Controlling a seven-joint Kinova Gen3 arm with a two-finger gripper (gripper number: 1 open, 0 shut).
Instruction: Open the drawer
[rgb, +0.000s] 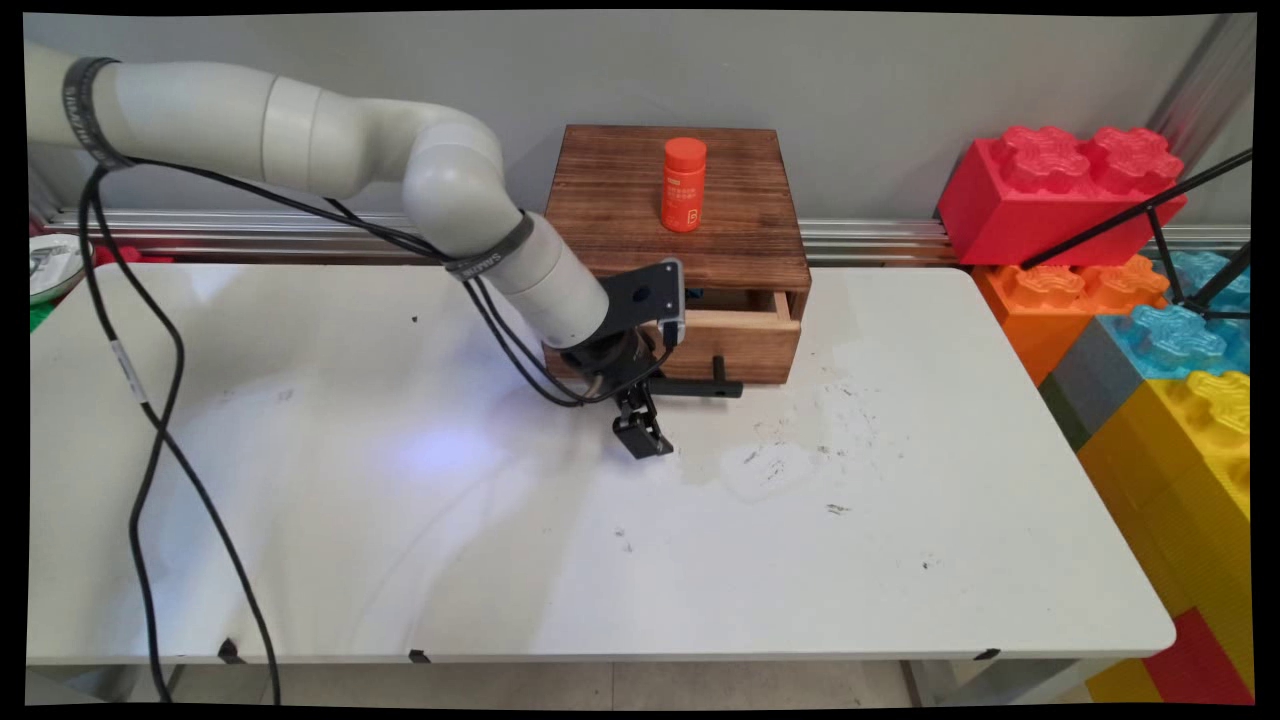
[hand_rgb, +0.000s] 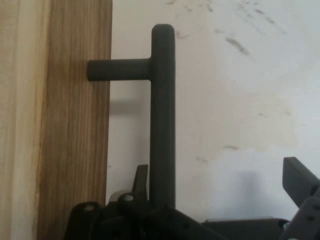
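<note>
Table: white table (rgb: 400, 560) with dark scuff marks right of centre; it spans the lower frame.
Cables: black cables (rgb: 150, 430) hang from the arm at the left of the frame.
Hand: black two-finger hand (rgb: 645, 438) at frame centre, tips low over the table, just in front of the drawer.
Hand state: fingers spread wide in the hand view (hand_rgb: 218, 170), with nothing gripped. The handle bar passes through the gap, close beside the finger on that view's left (hand_rgb: 141, 175). Contact cannot be told.
Handle: matte black T-bar drawer handle (rgb: 700, 388), standing off the drawer front on a short post. In the hand view (hand_rgb: 162, 115) the long bar runs up the frame.
Drawer: pale-edged wooden drawer (rgb: 745, 345), slightly out of its box, at centre frame.
Box: dark-stained wooden box (rgb: 600, 190), behind the hand at the table's far edge.
Handling (judged): the handle looks rigid and smooth, the drawer moderately light. The free bar clear of the post offers the surest hold.
Bottle: orange plastic bottle (rgb: 684, 185) with orange cap, upright on the box top. It is probably light and easily tipped.
Blocks: oversized red, orange, blue and yellow toy blocks (rgb: 1060, 190), stacked at the right of the frame.
</note>
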